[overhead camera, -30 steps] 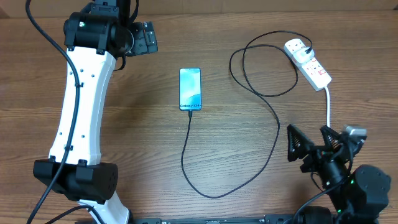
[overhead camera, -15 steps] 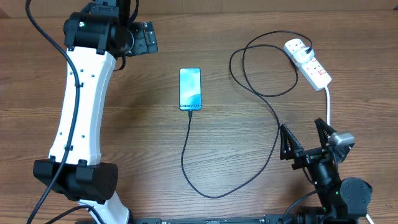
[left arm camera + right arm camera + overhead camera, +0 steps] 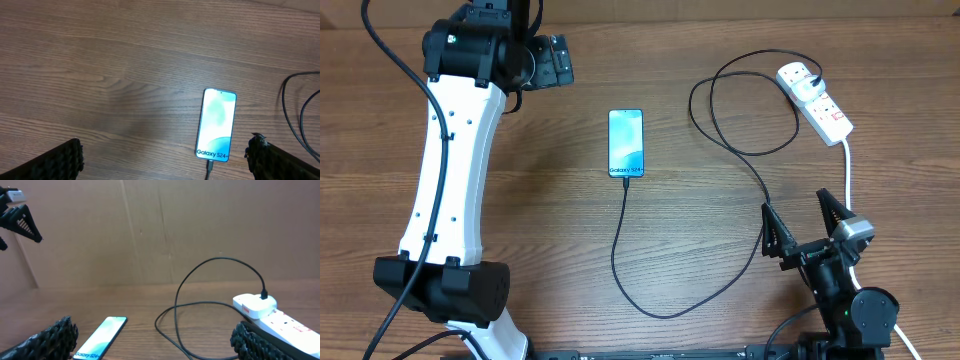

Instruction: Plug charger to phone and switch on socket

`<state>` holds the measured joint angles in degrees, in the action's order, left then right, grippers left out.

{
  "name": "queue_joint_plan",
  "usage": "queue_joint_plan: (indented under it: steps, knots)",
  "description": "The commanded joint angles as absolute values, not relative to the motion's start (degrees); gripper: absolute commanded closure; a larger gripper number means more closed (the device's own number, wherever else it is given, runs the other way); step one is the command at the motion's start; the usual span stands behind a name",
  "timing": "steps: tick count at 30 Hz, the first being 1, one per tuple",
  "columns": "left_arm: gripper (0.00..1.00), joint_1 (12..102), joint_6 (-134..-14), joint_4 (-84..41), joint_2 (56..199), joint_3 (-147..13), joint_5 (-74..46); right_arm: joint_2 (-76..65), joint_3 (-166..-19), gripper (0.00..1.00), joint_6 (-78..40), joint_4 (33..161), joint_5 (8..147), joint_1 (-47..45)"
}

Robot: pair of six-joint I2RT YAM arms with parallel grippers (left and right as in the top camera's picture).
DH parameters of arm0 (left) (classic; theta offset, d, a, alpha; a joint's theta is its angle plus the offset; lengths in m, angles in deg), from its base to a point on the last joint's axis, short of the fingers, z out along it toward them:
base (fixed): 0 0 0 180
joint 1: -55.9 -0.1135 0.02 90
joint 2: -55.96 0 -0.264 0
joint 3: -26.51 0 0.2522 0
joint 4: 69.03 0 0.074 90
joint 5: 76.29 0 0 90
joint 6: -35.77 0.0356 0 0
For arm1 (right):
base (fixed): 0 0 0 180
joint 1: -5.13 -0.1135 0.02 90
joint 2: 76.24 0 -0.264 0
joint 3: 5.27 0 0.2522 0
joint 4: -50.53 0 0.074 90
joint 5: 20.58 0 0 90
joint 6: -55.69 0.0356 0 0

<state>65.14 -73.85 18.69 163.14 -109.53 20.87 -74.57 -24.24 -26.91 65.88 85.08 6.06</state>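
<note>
- Since the charger [image 3: 614,245] tip looks seated in the bottom edge of the phone [image 3: 626,143], which step are you on?
- Switching on the socket [image 3: 817,100], I'd judge. The plug-in looks done from overhead and the left wrist view; I can't confirm it's fully home.
- Right gripper state?
- My right gripper [image 3: 803,224] is spread wide, its fingers [image 3: 50,337] at opposite frame corners, nothing held. It's at the near right of the table, with charger slack passing just beside one finger.
- Where's the socket from it?
- Well apart, farther out and slightly right, lying diagonally. Its white cord [image 3: 848,165] runs down toward that gripper. A white plug [image 3: 800,72] sits in the far end, and there are red switches [image 3: 832,112] along the strip. The phone is mid-table, screen lit, off to my left.
- Left side?
- My left gripper [image 3: 164,150] hovers wide apart and empty, with the phone below it, right of centre in the wrist view.
- Next move?
- Probably reach the right arm over the strip, narrow the fingers and press the switch by the plug with one tip. I can't tell which switch serves that outlet. One risk is snagging the charger loop.
</note>
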Motion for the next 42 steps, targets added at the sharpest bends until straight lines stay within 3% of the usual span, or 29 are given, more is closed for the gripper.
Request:
queue_joint_plan:
  steps: [1, 13, 23, 39, 42]
  knots:
    - [0.00, 64.90, -75.03, 18.64, 163.64, -109.44, 21.61, -76.12, -21.99, 0.00, -29.78, 63.56, 84.56, 5.45]
    - [0.00, 64.90, -75.03, 18.62, 163.64, -109.44, 21.64, -76.12, -19.46, 0.00, -34.63, 57.79, 84.14, 5.41]
    - [0.00, 64.90, -75.03, 18.62, 163.64, -109.44, 21.61, -76.12, -19.46, 0.00, -34.85, 68.15, 81.80, 5.41]
    - [0.00, 64.88, -75.03, 18.62, 163.64, -109.44, 21.64, -76.12, -19.50, 0.00, -34.89, 69.14, 72.88, 5.41]
    - [0.00, 64.90, -75.03, 18.62, 163.64, -109.44, 21.61, -76.12, -19.50, 0.00, -39.55, 69.16, 72.58, 5.41]
